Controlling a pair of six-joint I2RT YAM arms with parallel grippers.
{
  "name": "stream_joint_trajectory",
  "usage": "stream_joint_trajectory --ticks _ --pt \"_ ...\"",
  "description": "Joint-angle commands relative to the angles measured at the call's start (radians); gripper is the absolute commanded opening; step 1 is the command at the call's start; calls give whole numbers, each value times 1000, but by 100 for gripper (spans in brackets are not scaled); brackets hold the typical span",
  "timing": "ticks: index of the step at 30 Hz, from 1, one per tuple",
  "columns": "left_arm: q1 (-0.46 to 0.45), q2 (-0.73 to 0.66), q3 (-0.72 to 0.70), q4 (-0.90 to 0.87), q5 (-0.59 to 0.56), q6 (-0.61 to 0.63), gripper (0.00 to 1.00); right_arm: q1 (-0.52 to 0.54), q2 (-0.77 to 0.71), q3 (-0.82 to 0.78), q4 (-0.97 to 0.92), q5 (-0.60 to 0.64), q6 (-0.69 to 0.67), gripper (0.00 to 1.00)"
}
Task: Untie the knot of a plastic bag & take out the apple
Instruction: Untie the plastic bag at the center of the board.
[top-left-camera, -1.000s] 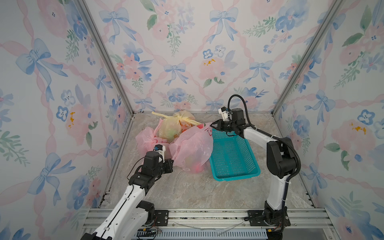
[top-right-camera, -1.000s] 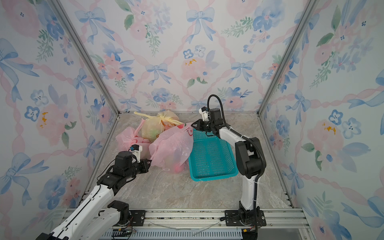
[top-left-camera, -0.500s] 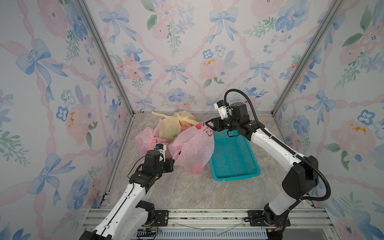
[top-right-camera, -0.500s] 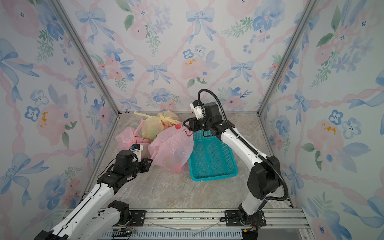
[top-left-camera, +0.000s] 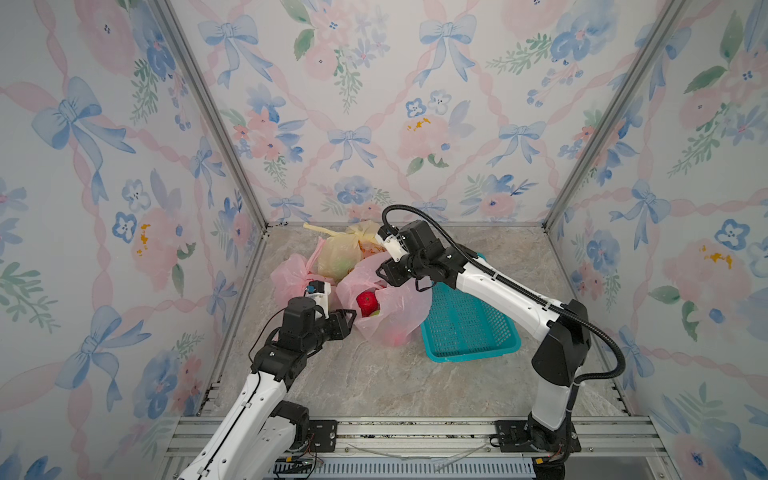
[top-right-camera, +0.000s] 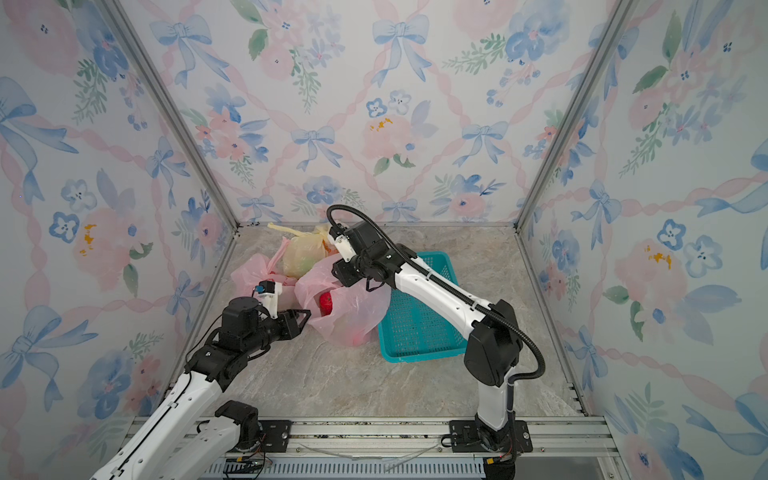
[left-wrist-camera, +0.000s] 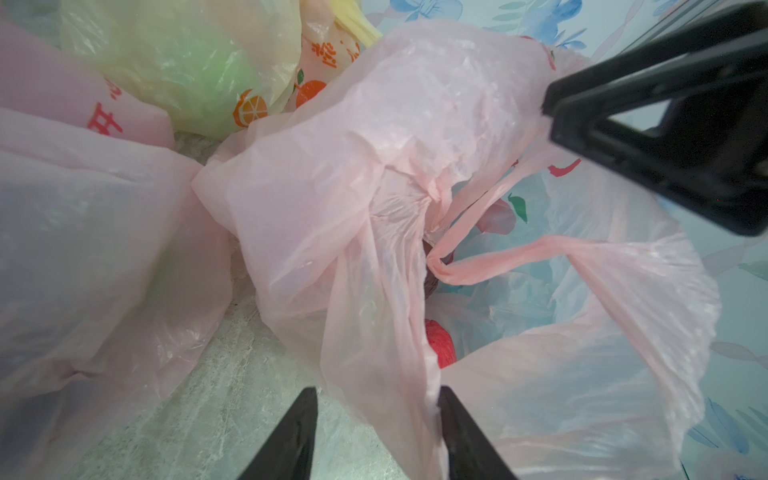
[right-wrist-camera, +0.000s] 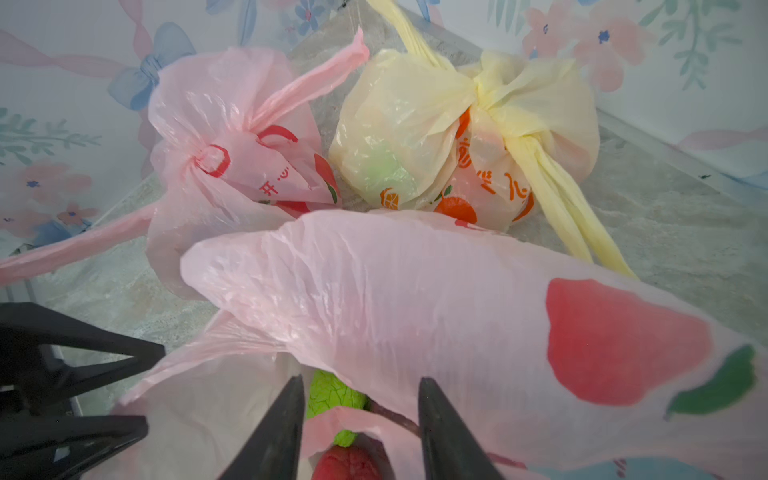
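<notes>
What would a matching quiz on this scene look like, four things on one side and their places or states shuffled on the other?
Things:
1. red apple
2. yellow bag
3. teal basket
4. open pink bag

States:
A. knotted shut, farthest back
B. mesh-walled, nothing seen in it
C. untied, mouth spread open
D. lying inside a pink bag

Pairs: 1-D, 2-A, 3-B, 4-C

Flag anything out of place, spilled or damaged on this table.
Nothing looks spilled or torn. Only oddity: the opened pink bag slumps against the teal basket, with the red apple lying inside its gaping mouth.
</notes>
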Motion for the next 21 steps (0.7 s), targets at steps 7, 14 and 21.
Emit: stream_joint_trajectory --ticks 7,14,21 --pt "-30 43 163 1 18 47 43 80 -151 -268 -98 120 53 42" --pt "-150 189 283 72 27 81 36 107 -287 -519 76 100 190 47" --pt "-250 391 391 89 96 106 4 117 -315 -640 274 104 296 48"
